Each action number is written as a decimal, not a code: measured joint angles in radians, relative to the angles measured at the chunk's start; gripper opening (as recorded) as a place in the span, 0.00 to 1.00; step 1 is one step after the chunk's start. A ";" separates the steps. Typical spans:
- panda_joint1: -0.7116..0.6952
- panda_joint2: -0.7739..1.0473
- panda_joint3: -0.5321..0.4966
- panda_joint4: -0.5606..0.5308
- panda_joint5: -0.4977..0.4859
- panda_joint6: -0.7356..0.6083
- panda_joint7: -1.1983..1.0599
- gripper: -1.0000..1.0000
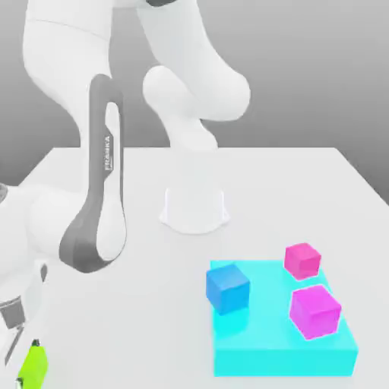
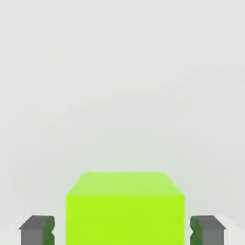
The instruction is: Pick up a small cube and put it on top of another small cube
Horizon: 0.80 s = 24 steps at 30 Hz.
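White table [image 1: 304, 182] — one green cube [image 2: 124, 210] between the hand's [image 2: 122, 229] part-open fingers, gaps showing — one blue [image 1: 227, 288], two pink.

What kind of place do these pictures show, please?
Most likely a simulated robot test bench, not a real room: a plain white table against an empty grey backdrop, flat-coloured blocks such as the blue cube on a cyan platform, and a lime-green cube.

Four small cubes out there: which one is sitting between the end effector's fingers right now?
The lime-green cube, at the exterior view's bottom left on the white table. The blue cube and both pink cubes sit apart on the cyan slab.
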State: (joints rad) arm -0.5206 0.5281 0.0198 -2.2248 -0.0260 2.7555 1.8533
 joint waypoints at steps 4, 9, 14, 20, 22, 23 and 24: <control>-0.002 -0.019 0.002 -0.004 0.002 -0.015 0.000 0.00; 0.023 -0.186 0.023 -0.065 -0.009 -0.125 -0.003 0.00; 0.097 -0.350 0.096 -0.177 -0.033 -0.187 -0.019 0.00; 0.239 -0.550 0.178 -0.319 0.008 -0.247 -0.084 0.00; 0.273 -0.618 0.189 -0.367 0.034 -0.264 -0.115 0.00; 0.289 -0.652 0.196 -0.391 0.049 -0.272 -0.131 0.00; 0.305 -0.686 0.206 -0.416 0.065 -0.280 -0.148 0.00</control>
State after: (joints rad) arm -0.2153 -0.1583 0.2257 -2.6407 0.0388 2.4758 1.7052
